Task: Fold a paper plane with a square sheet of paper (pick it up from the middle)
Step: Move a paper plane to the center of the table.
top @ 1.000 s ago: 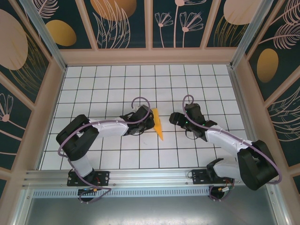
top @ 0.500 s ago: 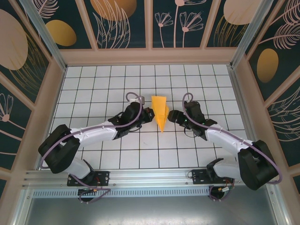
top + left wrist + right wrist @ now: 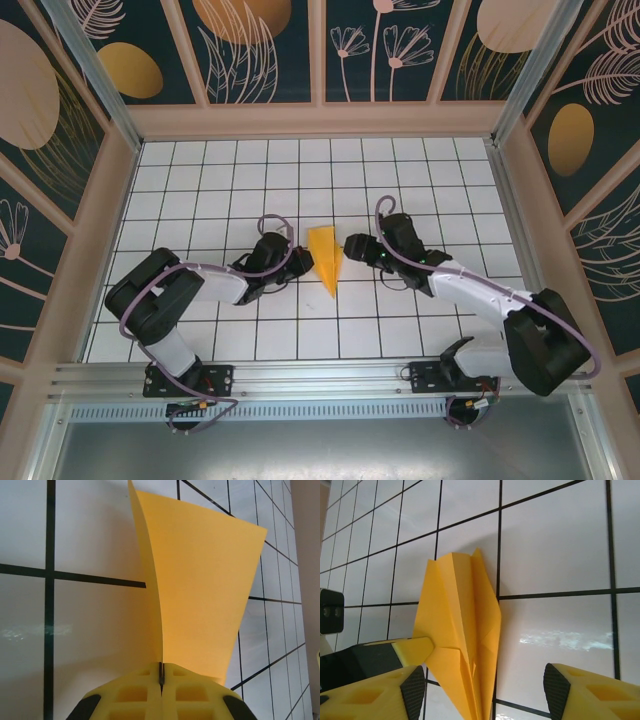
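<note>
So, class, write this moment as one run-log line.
left fingers: shut on paper plane | right fingers: open, beside plane

The paper plane disappears at its near edge into the closed left jaws, so the gripped part is hidden. Between the right jaws its pointed end runs off the bottom edge of the right wrist view, where both fingers are cut short too.

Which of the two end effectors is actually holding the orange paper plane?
The left end effector: its jaws are pinched shut on the paper plane. The right end effector has its jaws wide apart, gripping nothing.
</note>
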